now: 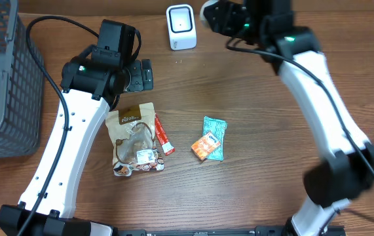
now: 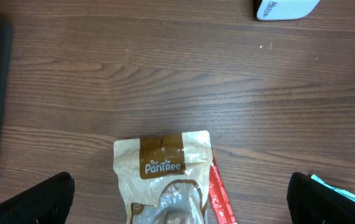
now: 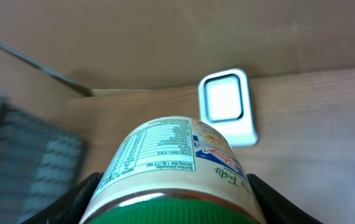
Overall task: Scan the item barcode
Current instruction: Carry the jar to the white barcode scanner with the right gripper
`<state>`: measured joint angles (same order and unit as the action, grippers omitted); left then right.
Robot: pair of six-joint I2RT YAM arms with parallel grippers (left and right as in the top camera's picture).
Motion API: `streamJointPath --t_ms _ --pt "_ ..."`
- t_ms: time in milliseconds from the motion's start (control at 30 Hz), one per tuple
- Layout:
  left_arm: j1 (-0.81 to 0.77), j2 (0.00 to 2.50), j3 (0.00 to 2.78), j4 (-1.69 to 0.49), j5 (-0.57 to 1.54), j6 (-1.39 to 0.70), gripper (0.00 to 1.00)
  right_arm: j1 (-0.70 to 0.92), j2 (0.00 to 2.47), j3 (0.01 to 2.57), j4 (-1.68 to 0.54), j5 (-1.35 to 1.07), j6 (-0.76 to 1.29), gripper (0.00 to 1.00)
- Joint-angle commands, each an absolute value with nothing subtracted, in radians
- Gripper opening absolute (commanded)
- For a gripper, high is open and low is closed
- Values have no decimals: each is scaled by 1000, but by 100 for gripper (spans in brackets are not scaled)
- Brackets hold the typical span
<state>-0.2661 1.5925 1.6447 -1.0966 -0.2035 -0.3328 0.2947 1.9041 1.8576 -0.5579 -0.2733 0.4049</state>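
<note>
While the scan itself doesn't look finished, the pickup part clearly is. From overhead, the right gripper (image 1: 216, 16) sits just right of the white boxy barcode scanner (image 1: 181, 26), though what it carries is hard to make out from up there. The left gripper (image 1: 144, 74) hangs in front of the scanner, jaws spread wide, nothing in them. Further out from the scanner lie a brown-and-cream snack pouch (image 1: 133, 137), a thin red sachet (image 1: 163, 134), a teal packet (image 1: 214, 136) and a small orange packet (image 1: 205, 146). The grey plastic mesh basket (image 1: 3, 85) is far left of the scanner, and I can't spot anything inside the part that shows. Left wrist view: both fingers (image 2: 40, 199) far apart, pouch directly below, just a scanner corner up top. Right wrist view: the fingers (image 3: 78, 199) are clamped on a green-lidded jar with a cream label (image 3: 171, 168), held close in front of the scanner window. The nutrition panel and part of the brand label show, no barcode visible, so my guess is the jar needs turning.
</note>
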Motion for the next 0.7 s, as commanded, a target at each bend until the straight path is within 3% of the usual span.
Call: streamJointPath --t_ms 0,367,667 --pt "-262 1590 1658 -1096 -217 -314 100 328 2025 1858 -430 -223 245 4" --pt "-262 1589 1658 -1096 -217 -314 100 347 2337 1858 155 -165 130 4" --pt "-262 1589 1658 -1096 -217 -314 100 349 2460 1858 467 -144 130 4"
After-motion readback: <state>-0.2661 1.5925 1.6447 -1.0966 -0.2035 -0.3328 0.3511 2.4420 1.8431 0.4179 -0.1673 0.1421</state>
